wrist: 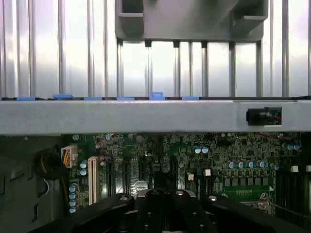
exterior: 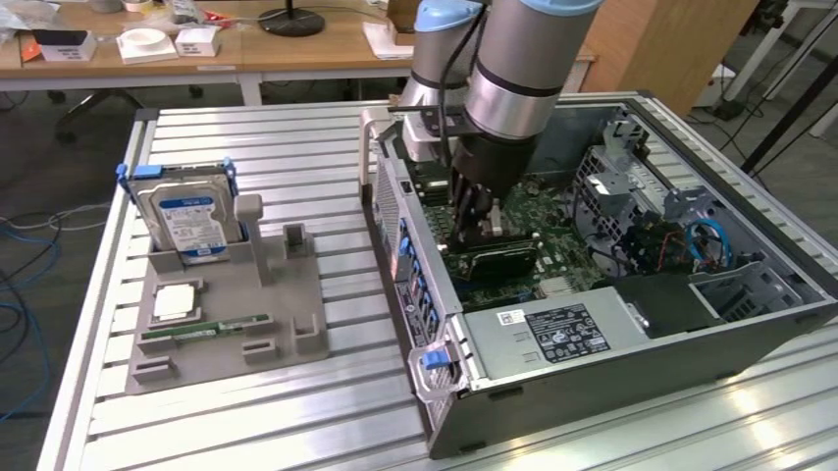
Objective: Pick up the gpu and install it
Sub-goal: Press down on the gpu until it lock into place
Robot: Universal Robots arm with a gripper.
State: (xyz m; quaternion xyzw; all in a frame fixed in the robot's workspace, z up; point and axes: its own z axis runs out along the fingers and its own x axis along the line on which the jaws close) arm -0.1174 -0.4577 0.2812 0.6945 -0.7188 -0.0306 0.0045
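Ribbed aluminium table (exterior: 262,412), bright and slatted; on it an open dark-grey computer case (exterior: 733,334) lying on its side, sheet-metal walls, green motherboard (exterior: 550,211) inside, studded with small capacitors and slots; boxy power supply (exterior: 550,334) with white label at the near end. Gripper (exterior: 474,228), black and slender below a silver-and-grey arm, lowered into the case, fingers drawn together with little gap; just under them the gpu (exterior: 496,257), flat green card with black cooler, lying on the motherboard; whether the fingers clasp it cannot be told. Grey moulded holder (exterior: 223,314) toward the exterior view's left; hard drive (exterior: 190,218) upright in it, blue-white label; narrow green memory stick (exterior: 207,329) lying flat in a groove.
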